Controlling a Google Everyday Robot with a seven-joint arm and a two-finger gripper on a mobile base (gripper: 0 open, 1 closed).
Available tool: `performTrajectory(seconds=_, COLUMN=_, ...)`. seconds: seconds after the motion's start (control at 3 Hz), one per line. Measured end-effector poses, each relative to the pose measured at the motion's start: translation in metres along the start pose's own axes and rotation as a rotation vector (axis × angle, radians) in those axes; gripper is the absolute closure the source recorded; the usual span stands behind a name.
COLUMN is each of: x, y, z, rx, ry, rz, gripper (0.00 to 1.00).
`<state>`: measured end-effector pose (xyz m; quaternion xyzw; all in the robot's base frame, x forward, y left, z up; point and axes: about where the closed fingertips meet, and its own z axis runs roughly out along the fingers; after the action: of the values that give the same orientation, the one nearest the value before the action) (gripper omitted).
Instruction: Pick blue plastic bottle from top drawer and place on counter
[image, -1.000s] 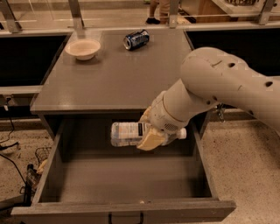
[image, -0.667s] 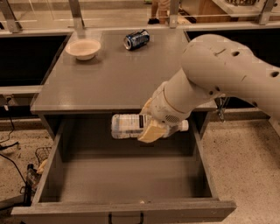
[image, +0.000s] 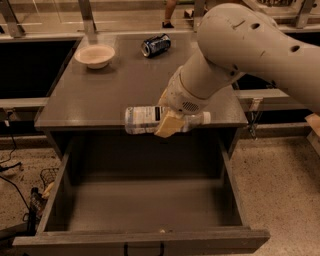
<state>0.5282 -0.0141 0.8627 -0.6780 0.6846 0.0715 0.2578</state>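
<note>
Blue plastic bottle (image: 142, 120) clamped sideways in gripper (image: 169, 122), fingers closed across its middle, cap pointing right. Held at front edge of counter (image: 115, 92), above open top drawer (image: 140, 236). Soda can (image: 155, 45) and bowl (image: 95, 55) farther back on counter.

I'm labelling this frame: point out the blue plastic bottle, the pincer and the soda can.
blue plastic bottle (image: 142, 120): camera view, its pale label.
pincer (image: 168, 122): camera view, mid-grip on the bottle, over the counter (image: 100, 95) edge.
soda can (image: 156, 45): camera view, its side.
</note>
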Motion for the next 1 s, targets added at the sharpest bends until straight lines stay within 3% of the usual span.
performTrajectory(seconds=0.33, x=0.0, y=-0.011, z=-0.002, rx=0.021, ry=0.005, rz=0.001, gripper=1.0)
performTrajectory(seconds=1.0, x=-0.003, y=-0.06, z=0.019, rx=0.005, ry=0.022, rz=0.004, gripper=1.0)
